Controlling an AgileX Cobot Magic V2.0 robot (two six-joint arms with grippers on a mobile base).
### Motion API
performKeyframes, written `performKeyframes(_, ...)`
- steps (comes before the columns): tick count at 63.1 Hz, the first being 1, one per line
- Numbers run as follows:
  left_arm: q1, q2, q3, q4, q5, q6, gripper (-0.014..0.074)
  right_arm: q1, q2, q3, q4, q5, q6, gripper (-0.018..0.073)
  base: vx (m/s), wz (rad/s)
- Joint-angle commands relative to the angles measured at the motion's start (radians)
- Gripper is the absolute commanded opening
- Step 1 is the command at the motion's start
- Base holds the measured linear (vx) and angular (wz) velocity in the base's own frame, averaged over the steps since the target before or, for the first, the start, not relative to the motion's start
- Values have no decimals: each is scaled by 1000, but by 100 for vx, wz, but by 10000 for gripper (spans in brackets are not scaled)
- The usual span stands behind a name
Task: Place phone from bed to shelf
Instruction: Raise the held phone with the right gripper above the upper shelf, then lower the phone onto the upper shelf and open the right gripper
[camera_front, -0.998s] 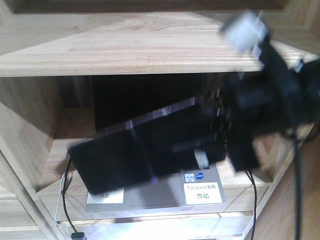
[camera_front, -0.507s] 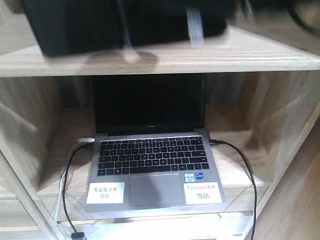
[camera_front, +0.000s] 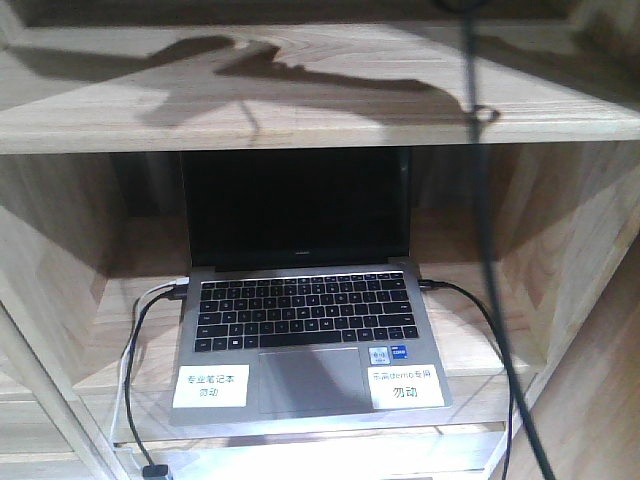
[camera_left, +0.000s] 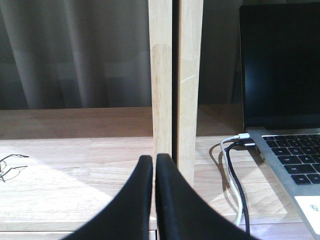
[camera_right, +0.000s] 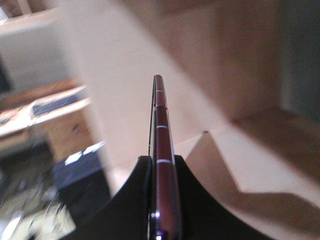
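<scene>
Pinkish metal edge of phone (camera_right: 161, 150) clamped edge-on in right pincer (camera_right: 162, 200), above shelf (camera_front: 300, 95). Left pincer (camera_left: 154, 172) closed, empty. Risk: narrow edge grip slips, phone drops onto laptop (camera_front: 305, 340).

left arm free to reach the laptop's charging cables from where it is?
Probably yes, but only around the post. The left gripper is shut and empty, low over the shelf board, and the cables lie just right of it past the upright post, which stands between. It must open first.
</scene>
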Motion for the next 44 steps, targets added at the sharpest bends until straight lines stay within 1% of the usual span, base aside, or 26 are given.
performKeyframes(1, 0, -8, 7, -9, -70, 0, 1, 29, 4, -59, 86, -117, -19, -2, 0, 0)
performKeyframes(9, 0, -8, 7, -9, -70, 0, 1, 78, 58, -74, 76, -198, -36, -2, 0, 0)
performKeyframes(18, 0, -8, 7, -9, -70, 0, 1, 107, 108, -74, 75, -259, -72, -2, 0, 0)
performKeyframes(36, 0, -8, 7, -9, -70, 0, 1, 107, 179, -74, 75, -272, -74, -2, 0, 0)
performKeyframes(44, 0, -8, 7, -9, -70, 0, 1, 106, 191, -74, 74, -272, -95, -2, 0, 0)
